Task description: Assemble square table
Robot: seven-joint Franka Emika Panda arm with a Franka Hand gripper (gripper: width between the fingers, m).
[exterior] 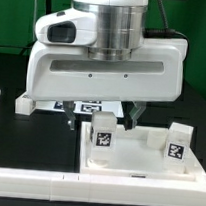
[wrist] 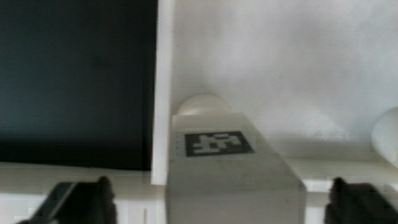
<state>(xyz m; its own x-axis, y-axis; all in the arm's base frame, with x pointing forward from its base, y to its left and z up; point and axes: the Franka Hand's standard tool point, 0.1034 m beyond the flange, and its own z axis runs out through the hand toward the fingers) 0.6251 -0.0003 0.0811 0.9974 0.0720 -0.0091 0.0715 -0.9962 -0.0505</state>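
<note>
My jaws stand open, one black fingertip (wrist: 75, 200) on each side of the tagged white leg (wrist: 217, 143). A gap shows on both sides, so nothing is gripped yet. That leg stands upright on the white square tray (exterior: 137, 154), at the tray's corner on the exterior view's left; whether it sits in a socket I cannot tell. A second leg (exterior: 176, 143) stands on the tray toward the exterior view's right. I judge the step in hand to be taking hold of the leg. I would centre first so both pads meet its flat faces together, then close gently. Otherwise it could tip against the tray's rim.
</note>
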